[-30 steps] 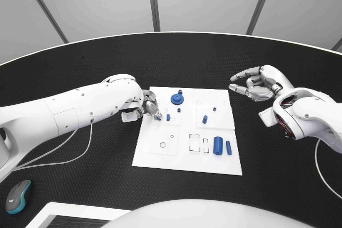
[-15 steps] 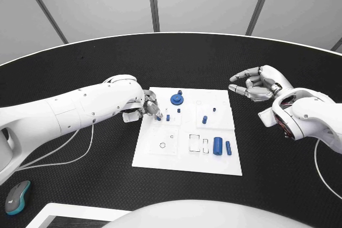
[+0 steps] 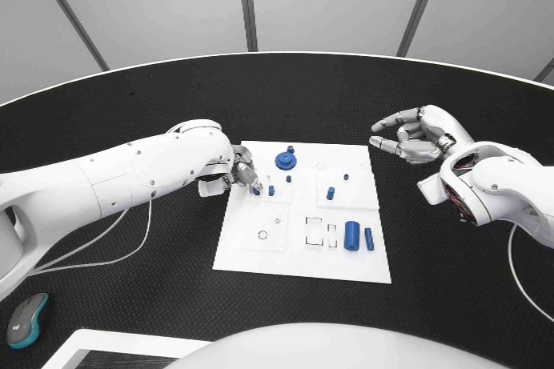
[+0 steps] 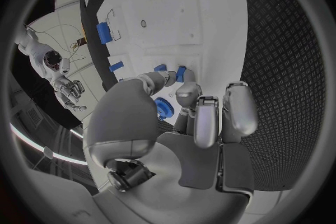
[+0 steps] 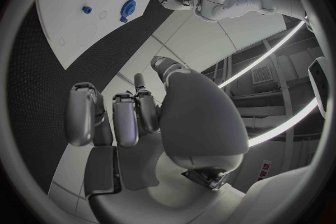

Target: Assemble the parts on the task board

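Working at the far-left part of the white board (image 3: 303, 257) on the worktop, your left hand (image 3: 240, 173) has its fingers pinching a small blue peg (image 4: 181, 73) that could tilt and jam, while your right hand (image 3: 418, 137) hangs curled, empty.

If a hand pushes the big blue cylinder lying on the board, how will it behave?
The big blue cylinder lies on its side on the white task board, so it probably rolls sideways. It looks rigid, likely light plastic, and perhaps smooth to pinch.
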### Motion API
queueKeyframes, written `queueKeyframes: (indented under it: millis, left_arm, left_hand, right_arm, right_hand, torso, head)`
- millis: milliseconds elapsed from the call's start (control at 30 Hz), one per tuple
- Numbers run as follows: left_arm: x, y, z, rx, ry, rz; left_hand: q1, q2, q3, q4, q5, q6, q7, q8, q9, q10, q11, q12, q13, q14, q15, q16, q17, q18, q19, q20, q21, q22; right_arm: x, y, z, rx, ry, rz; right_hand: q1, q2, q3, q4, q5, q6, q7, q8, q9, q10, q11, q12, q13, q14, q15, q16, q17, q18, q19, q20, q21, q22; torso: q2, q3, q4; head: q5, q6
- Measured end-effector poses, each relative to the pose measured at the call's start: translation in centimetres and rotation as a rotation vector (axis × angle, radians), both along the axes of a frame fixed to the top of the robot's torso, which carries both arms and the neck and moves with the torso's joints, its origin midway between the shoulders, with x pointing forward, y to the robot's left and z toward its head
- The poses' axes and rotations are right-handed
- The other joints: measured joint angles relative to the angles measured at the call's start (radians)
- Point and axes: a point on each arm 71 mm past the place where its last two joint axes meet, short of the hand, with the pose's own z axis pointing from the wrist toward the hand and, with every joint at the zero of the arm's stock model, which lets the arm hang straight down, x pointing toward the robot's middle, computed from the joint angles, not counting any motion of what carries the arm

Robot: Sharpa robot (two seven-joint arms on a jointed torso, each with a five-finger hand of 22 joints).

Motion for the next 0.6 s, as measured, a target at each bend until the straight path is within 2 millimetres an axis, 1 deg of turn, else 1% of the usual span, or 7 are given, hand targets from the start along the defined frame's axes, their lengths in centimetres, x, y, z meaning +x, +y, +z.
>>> queueKeyframes:
  millis: [267, 333, 367, 433, 500, 533, 600]
  left_arm:
    - [0.01, 0.05, -0.08, 0.004, 0.011, 0.004]
    - [0.06, 0.11, -0.06, 0.006, 0.004, 0.016]
    - [0.08, 0.15, -0.04, 0.008, 0.001, 0.022]
    - [0.13, 0.23, -0.01, 0.01, -0.006, 0.034]
    - [0.16, 0.28, 0.0, 0.012, -0.009, 0.04]
    - [0.18, 0.33, 0.01, 0.013, -0.011, 0.045]
    - [0.22, 0.4, 0.01, 0.014, -0.013, 0.05]
  left_hand:
    - [-0.016, 0.0, 0.0, 0.0, 0.005, 0.0, 0.0, 0.002, -0.002, 0.0, 0.0, 0.0, -0.01, 0.0, 0.0, 0.0, 0.0, 0.0, 0.0, 0.0, 0.0, -0.003]
    - [-0.033, -0.005, -0.009, -0.009, 0.002, -0.001, -0.001, 0.003, -0.001, 0.002, -0.002, -0.002, -0.016, 0.0, 0.0, 0.0, 0.0, 0.0, 0.0, 0.0, 0.0, -0.004]
    - [-0.039, -0.011, -0.014, -0.014, -0.002, -0.004, -0.008, 0.004, 0.0, 0.002, -0.002, -0.006, -0.019, 0.0, 0.0, 0.0, 0.0, 0.0, 0.0, 0.0, 0.0, -0.005]
    - [-0.061, -0.014, -0.027, -0.027, -0.01, -0.009, -0.024, 0.006, -0.004, 0.001, -0.013, -0.014, -0.029, 0.001, -0.009, 0.0, 0.0, 0.0, -0.004, -0.003, 0.0, -0.006]
    - [-0.07, -0.016, -0.024, -0.047, -0.019, -0.007, -0.029, 0.006, -0.014, 0.001, -0.017, -0.018, -0.036, 0.0, -0.011, 0.0, 0.0, 0.0, -0.003, -0.004, 0.0, -0.007]
    - [-0.071, -0.017, -0.028, -0.05, -0.019, -0.007, -0.033, 0.006, -0.019, 0.001, -0.017, -0.018, -0.038, 0.0, -0.011, 0.0, 0.0, 0.0, -0.001, -0.007, 0.0, -0.007]
    - [-0.074, -0.02, -0.057, -0.032, -0.02, -0.001, -0.034, -0.001, -0.028, -0.002, -0.02, -0.018, -0.039, 0.0, -0.011, 0.0, 0.0, 0.0, 0.0, -0.007, 0.0, -0.007]
  right_arm:
    - [0.03, 0.01, -0.01, 0.0, 0.0, 0.0]
    - [0.03, 0.0, -0.01, 0.0, 0.0, -0.001]
    - [0.03, -0.01, -0.01, 0.0, 0.0, -0.001]
    - [0.02, -0.03, -0.01, -0.001, 0.001, -0.002]
    - [0.02, -0.05, -0.01, -0.001, 0.001, -0.002]
    - [0.02, -0.06, -0.01, -0.001, 0.0, -0.003]
    - [0.02, -0.07, -0.01, -0.001, 0.0, -0.004]
  right_hand:
    - [0.0, 0.0, 0.0, 0.0, 0.0, 0.0, 0.0, 0.0, 0.0, 0.0, 0.0, 0.0, 0.0, 0.0, 0.0, 0.0, 0.0, 0.0, 0.0, 0.0, 0.0, 0.0]
    - [0.0, 0.0, 0.0, 0.0, 0.0, 0.0, 0.0, 0.0, 0.0, 0.0, 0.0, 0.0, 0.0, 0.0, 0.0, 0.0, 0.0, 0.0, 0.0, 0.0, 0.0, 0.0]
    - [0.0, 0.0, 0.0, 0.0, 0.0, 0.0, 0.0, 0.0, 0.0, 0.0, 0.0, 0.0, 0.0, 0.0, 0.0, 0.0, 0.0, 0.0, 0.0, 0.0, -0.002, 0.0]
    - [0.0, 0.0, 0.0, 0.0, 0.0, 0.0, 0.0, 0.002, 0.0, 0.0, 0.0, 0.0, 0.0, 0.0, 0.0, 0.0, 0.0, 0.0, 0.0, 0.0, -0.004, 0.0]
    - [0.0, 0.0, 0.0, 0.0, 0.0, 0.0, 0.0, 0.004, 0.0, 0.0, 0.0, 0.0, 0.0, 0.0, 0.0, 0.0, 0.0, 0.0, 0.0, 0.0, -0.004, 0.0]
    - [0.0, 0.0, 0.0, 0.0, 0.0, 0.0, 0.0, 0.004, 0.0, 0.0, 0.0, 0.0, 0.0, 0.0, 0.0, 0.0, 0.0, 0.0, 0.0, 0.0, -0.004, 0.0]
    - [0.0, 0.0, 0.0, 0.0, 0.0, 0.0, 0.0, 0.004, 0.0, 0.0, 0.0, 0.0, 0.0, 0.0, 0.0, 0.0, 0.0, 0.0, 0.0, 0.0, -0.004, 0.0]
  torso:
    - [-0.001, -0.0004, 0.0006]
    - [-0.001, -0.0004, 0.0007]
    - [-0.001, -0.0004, 0.0009]
    - [-0.001, -0.0005, 0.0012]
    - [-0.001, -0.0006, 0.0012]
    - [-0.001, -0.0006, 0.0011]
    - [-0.001, -0.0006, 0.0011]
  head:
    - [-0.002, -0.001]
    - [-0.003, -0.001]
    - [-0.003, -0.001]
    - [-0.003, -0.001]
    - [-0.004, -0.001]
    - [-0.004, 0.0]
    - [-0.004, 0.0]
